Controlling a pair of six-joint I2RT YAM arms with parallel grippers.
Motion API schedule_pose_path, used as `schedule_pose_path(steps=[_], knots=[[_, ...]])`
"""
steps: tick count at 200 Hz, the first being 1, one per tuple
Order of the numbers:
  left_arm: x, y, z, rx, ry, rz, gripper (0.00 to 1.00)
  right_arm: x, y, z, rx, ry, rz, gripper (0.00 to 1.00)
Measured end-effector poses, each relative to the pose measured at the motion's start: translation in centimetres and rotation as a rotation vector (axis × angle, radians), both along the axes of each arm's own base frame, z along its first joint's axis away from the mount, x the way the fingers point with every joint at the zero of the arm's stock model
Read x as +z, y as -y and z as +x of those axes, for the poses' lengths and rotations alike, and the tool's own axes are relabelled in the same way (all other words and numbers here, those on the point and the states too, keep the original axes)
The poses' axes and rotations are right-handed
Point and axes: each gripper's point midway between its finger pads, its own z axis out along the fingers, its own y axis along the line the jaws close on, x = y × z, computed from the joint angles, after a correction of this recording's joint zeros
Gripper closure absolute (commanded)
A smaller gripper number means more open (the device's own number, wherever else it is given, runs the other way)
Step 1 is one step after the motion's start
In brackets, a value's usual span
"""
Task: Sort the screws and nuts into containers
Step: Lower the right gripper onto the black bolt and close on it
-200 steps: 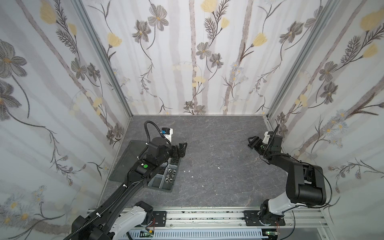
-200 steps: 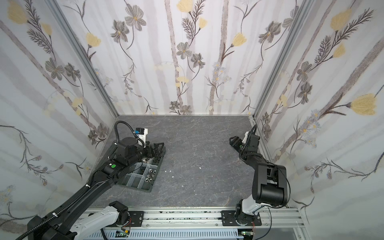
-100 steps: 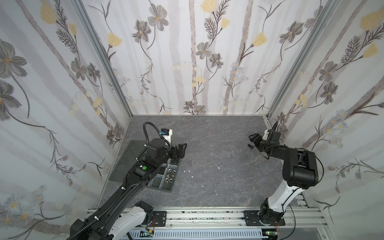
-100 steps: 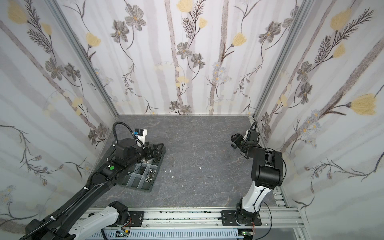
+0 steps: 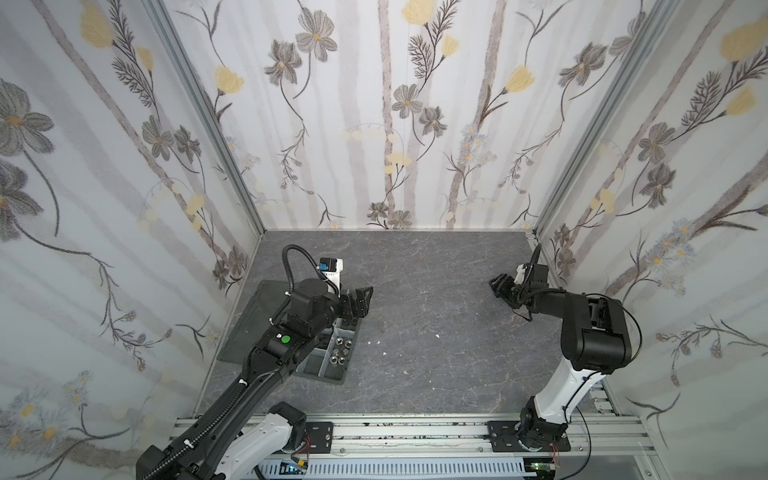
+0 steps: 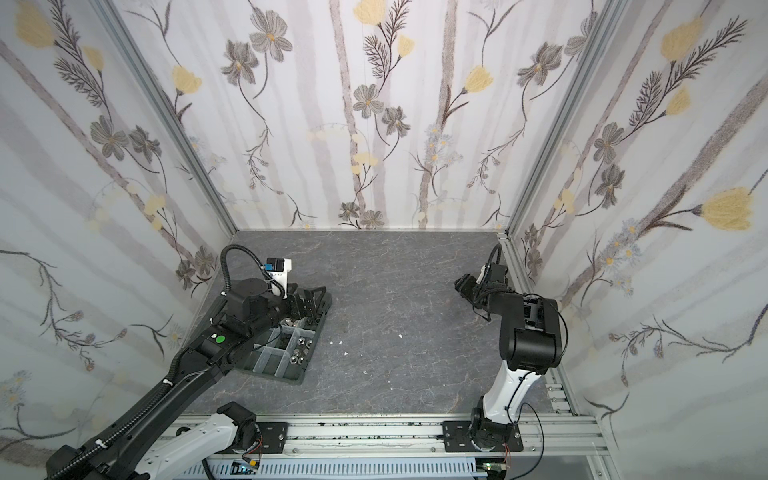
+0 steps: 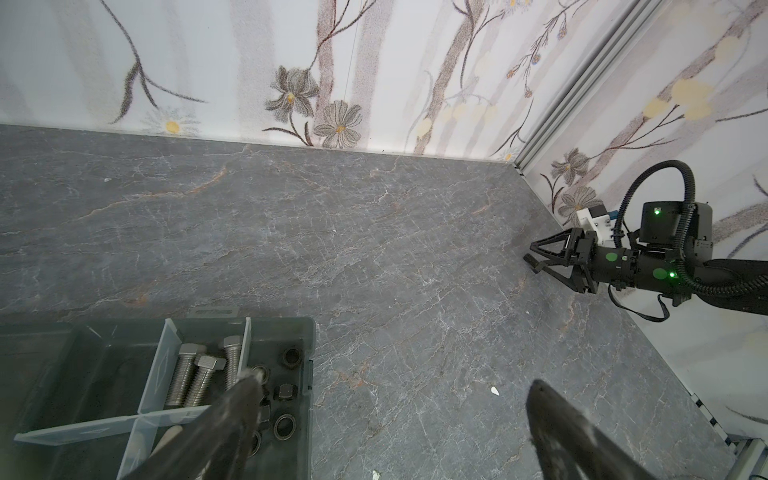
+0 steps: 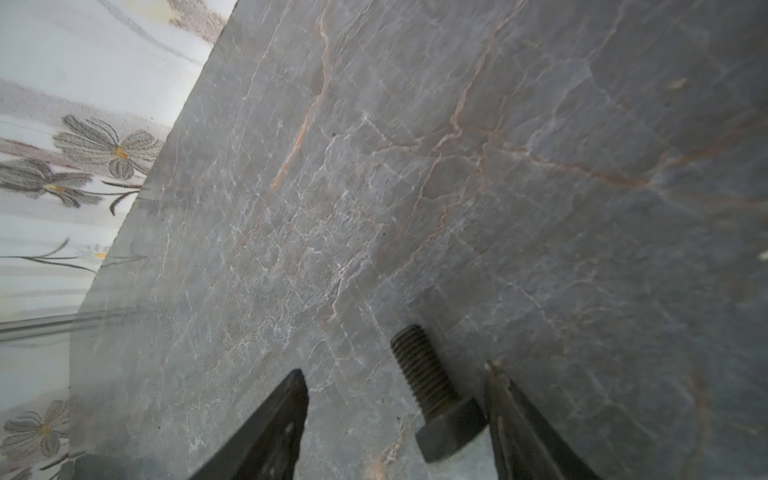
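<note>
Straddling black screw (image 8: 432,386), right gripper (image 8: 395,369) jaws parted, unclamped; left gripper (image 7: 397,379) spread wide, empty, over tray (image 7: 307,415).

Black arms (image 5: 590,332) with white lower links (image 5: 561,390), green stickers (image 5: 285,339), ribbed cables (image 5: 289,259).

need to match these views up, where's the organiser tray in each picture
top view: organiser tray left of centre, lower half, partly under the arm.
top view: organiser tray in the same place, left of centre, lower half.
left wrist: bottom left corner, cut off by the edge.
right wrist: just a sliver in the bottom left corner, cut off by the edge.
shared landmark: the open left gripper, above the tray's far end in the first three.
</note>
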Motion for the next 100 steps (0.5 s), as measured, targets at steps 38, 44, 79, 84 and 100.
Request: schedule_pose_path(steps=[38,44,79,84,100], knots=[[0.2,0.0,-0.1,-0.002,0.005,-0.003,0.00,0.1,-0.9,0.3,0.043,-0.037,-0.096,0.40],[0.2,0.0,-0.1,-0.002,0.005,-0.003,0.00,0.0,-0.9,0.4,0.046,-0.043,-0.117,0.41],[0.3,0.0,-0.2,-0.003,0.008,-0.004,0.00,-0.7,-1.3,1.0,0.077,-0.106,-0.228,0.45],[0.2,0.0,-0.2,-0.003,0.008,-0.004,0.00,-0.8,-1.4,1.1,0.082,-0.115,-0.243,0.45],[0.2,0.1,-0.3,-0.005,0.008,-0.004,0.00,-1.0,-1.5,1.6,0.098,-0.136,-0.285,0.50]])
